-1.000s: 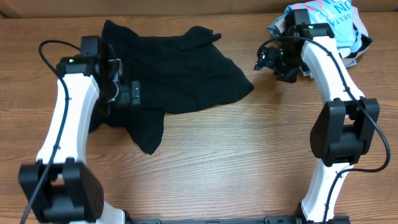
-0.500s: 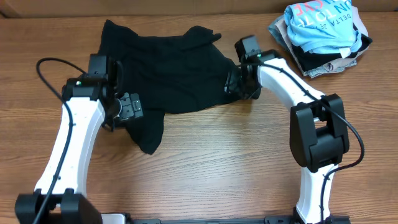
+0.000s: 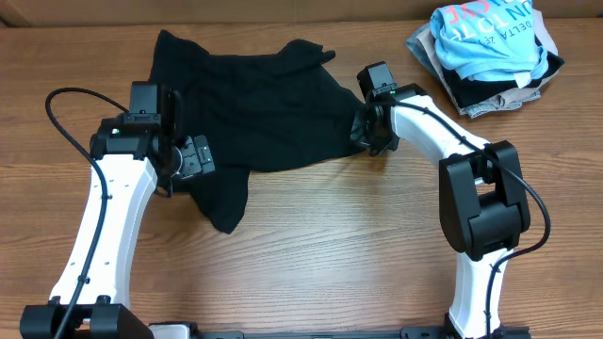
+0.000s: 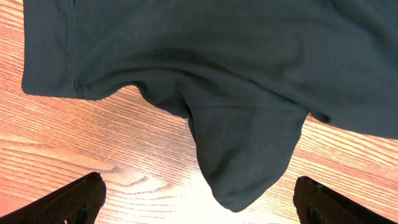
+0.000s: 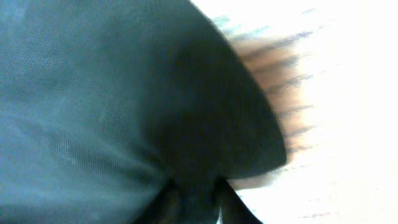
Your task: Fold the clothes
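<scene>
Right pincer [image 5: 194,200] clamps a corner of the black garment [image 3: 264,104], left pincer [image 4: 198,186] hanging wide open over its lower flap.

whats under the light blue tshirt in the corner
Edges of dark, grey and tan clothes stick out beneath the light blue T-shirt; the rest of them is covered.

A black garment [image 3: 273,104] lies rumpled across the upper middle of the wooden worktop [image 3: 320,254], with one narrow flap trailing down toward the near side. The left hand [image 3: 195,156] sits over the garment's lower left edge, just beside that flap. The right hand [image 3: 366,132] is down at the garment's right corner, touching the fabric. Well apart, in the far right corner, a light blue T-shirt [image 3: 490,42] with pink and white lettering tops a pile of grey and tan garments [image 3: 495,100].
</scene>
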Controlling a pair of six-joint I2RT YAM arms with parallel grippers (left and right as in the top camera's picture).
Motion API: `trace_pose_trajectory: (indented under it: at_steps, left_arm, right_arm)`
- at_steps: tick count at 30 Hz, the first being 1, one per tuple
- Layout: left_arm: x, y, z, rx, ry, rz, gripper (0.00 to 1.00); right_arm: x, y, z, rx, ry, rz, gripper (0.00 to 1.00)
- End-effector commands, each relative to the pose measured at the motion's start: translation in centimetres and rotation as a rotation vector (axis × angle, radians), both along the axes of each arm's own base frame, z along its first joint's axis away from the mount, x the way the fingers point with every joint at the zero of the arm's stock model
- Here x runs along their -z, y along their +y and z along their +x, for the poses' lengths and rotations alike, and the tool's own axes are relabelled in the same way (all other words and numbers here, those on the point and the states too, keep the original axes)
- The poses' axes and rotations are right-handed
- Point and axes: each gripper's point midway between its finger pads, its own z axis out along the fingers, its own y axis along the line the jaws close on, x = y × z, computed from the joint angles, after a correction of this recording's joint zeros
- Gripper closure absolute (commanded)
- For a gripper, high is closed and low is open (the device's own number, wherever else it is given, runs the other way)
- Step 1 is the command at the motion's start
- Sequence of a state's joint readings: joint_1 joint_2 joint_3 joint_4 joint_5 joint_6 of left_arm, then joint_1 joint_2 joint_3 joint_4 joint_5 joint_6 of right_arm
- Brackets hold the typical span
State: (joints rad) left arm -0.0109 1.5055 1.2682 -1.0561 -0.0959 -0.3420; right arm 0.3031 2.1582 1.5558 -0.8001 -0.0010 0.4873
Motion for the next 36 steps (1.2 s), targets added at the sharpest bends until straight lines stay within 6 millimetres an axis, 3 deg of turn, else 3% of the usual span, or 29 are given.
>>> trace_pose_trajectory:
  at_steps: [1, 5, 9, 11, 14, 15, 19, 23, 30, 36]
  left_arm:
    - [-0.3, 0.6, -0.1, -0.032, -0.016, 0.011, 0.00]
    - [-0.4, 0.6, 0.2, 0.025, -0.022, 0.031, 0.00]
    - [-0.5, 1.1, 0.2, 0.032, -0.019, 0.065, 0.00]
    - [-0.5, 1.3, 0.3, 0.029, -0.024, 0.076, 0.00]
    - [-0.6, 1.3, 0.7, 0.028, -0.039, 0.077, 0.00]
    - [-0.7, 1.3, 0.8, 0.028, -0.043, 0.076, 0.00]
    - [-0.7, 1.3, 1.0, 0.028, -0.052, 0.075, 0.00]
    - [-0.4, 1.2, 1.1, 0.030, -0.046, 0.070, 0.00]
    - [0.0, -0.1, 1.1, 0.054, -0.036, -0.001, 0.00]
    - [1.1, -1.0, 0.9, 0.073, 0.005, -0.031, 0.00]
  right_arm:
    - [-0.2, -1.6, 0.2, 0.039, -0.004, -0.023, 0.96]
    - [-2.0, -3.6, -1.1, 0.057, 0.050, -0.041, 0.96]
    - [-4.9, -5.7, -4.4, 0.067, 0.149, -0.066, 0.96]
    - [-6.4, -6.1, -5.9, 0.023, 0.181, -0.063, 0.89]
    - [-7.9, -6.1, -6.9, -0.019, 0.182, -0.059, 0.65]
    - [-8.1, -6.1, -6.8, -0.023, 0.174, -0.057, 0.62]
    - [-7.8, -4.0, -4.6, -0.079, 0.088, 0.015, 0.54]
    - [-7.6, -2.8, -3.1, -0.098, 0.031, 0.038, 0.36]
    - [-6.5, -6.7, -6.0, 0.095, 0.175, -0.008, 0.28]
    - [-3.0, -7.3, -8.1, 0.129, 0.235, -0.008, 0.27]
